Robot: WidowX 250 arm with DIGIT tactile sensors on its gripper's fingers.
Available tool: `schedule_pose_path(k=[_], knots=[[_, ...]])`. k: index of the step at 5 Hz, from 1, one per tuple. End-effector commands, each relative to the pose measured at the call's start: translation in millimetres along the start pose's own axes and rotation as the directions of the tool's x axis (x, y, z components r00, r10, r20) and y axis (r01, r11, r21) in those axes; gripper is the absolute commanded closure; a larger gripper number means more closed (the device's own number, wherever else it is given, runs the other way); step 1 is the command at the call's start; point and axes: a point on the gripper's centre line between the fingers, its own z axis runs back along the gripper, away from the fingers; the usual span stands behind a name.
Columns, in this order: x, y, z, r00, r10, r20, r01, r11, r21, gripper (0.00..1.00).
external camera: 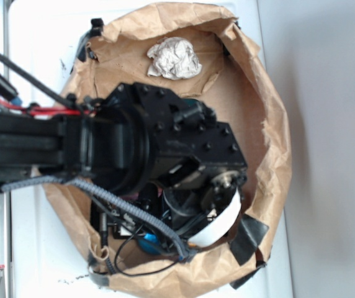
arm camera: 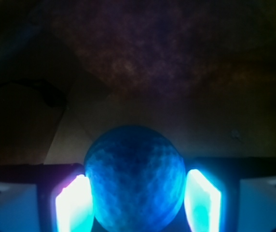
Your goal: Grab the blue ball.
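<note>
- Blue ball (arm camera: 134, 179): seated between the gripper (arm camera: 137, 197) pads, touching both, apparently clamped for lifting.
- Brown paper liner (external camera: 252, 105): beneath ball.
- White paper wad (external camera: 174, 58): well apart from ball, untouched.

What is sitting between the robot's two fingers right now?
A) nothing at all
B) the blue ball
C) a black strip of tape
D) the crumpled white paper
B: the wrist view shows the blue ball right between the gripper fingers, one on each side, while the crumpled white paper lies away from the arm at the far edge of the brown paper.
</note>
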Motion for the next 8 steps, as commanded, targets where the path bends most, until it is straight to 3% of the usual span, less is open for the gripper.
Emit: schedule_pose_path(k=[1, 2, 3, 4, 5, 6, 7, 8], knots=[[7, 6, 24, 1.0, 0.002, -0.004, -0.001, 0.989, 0.147, 1.0], [10, 5, 32, 0.998, 0.065, -0.026, -0.057, 0.972, 0.227, 1.0], [10, 9, 50, 0.957, 0.289, -0.03, -0.259, 0.895, 0.362, 1.0], [9, 10, 72, 0.861, 0.508, 0.021, -0.469, 0.778, 0.417, 1.0], [9, 6, 90, 0.701, 0.706, 0.101, -0.684, 0.627, 0.372, 1.0], [7, 2, 97, 0.631, 0.766, 0.127, -0.754, 0.565, 0.335, 1.0], [5, -5, 111, 0.563, 0.808, 0.174, -0.802, 0.483, 0.353, 1.0], [7, -6, 107, 0.577, 0.802, 0.156, -0.798, 0.513, 0.315, 0.0]])
